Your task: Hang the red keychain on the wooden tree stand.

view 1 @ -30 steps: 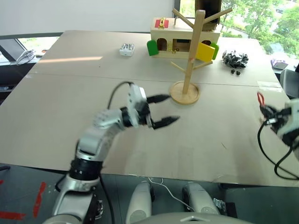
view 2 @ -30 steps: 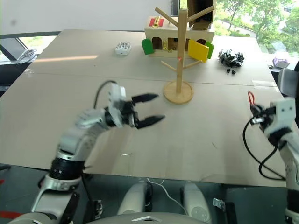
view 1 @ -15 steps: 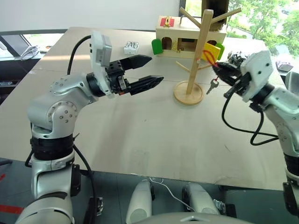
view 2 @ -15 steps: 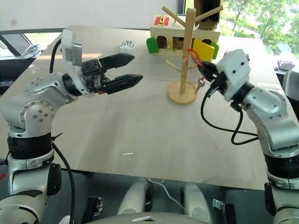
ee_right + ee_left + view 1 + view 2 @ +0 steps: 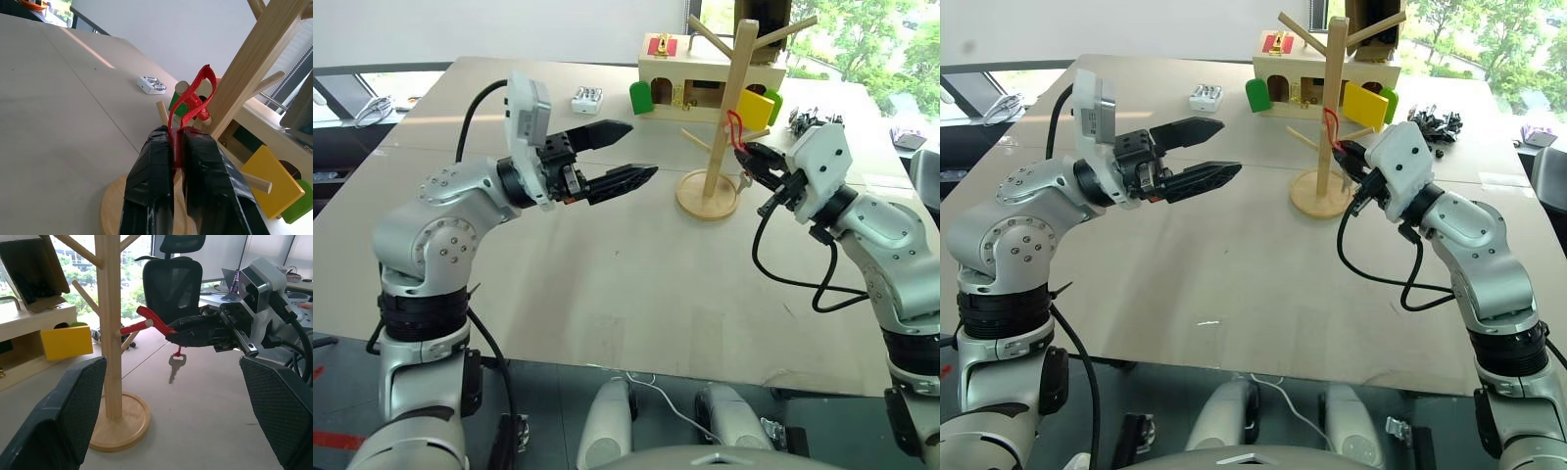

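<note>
The wooden tree stand (image 5: 733, 93) rises from its round base (image 5: 708, 199) at the table's far middle. My right gripper (image 5: 748, 153) is shut on the red keychain (image 5: 735, 125) just right of the pole. The red loop (image 5: 196, 94) reaches up from the shut fingers to a short low branch (image 5: 182, 87); I cannot tell whether it is over the dowel. A small silver key (image 5: 175, 366) dangles beneath the right gripper (image 5: 172, 330). My left gripper (image 5: 643, 149) hovers open above the table, left of the stand, pointing at it with nothing between its fingers.
A wooden box house (image 5: 700, 86) with coloured doors stands behind the tree. A small white object (image 5: 586, 99) lies to its left and a pile of black clips (image 5: 811, 119) to its right. An office chair (image 5: 172, 279) stands beyond the table.
My right gripper swung in from the table's right edge to the tree's pole, carrying the red keychain. The left arm rose and now holds still.
</note>
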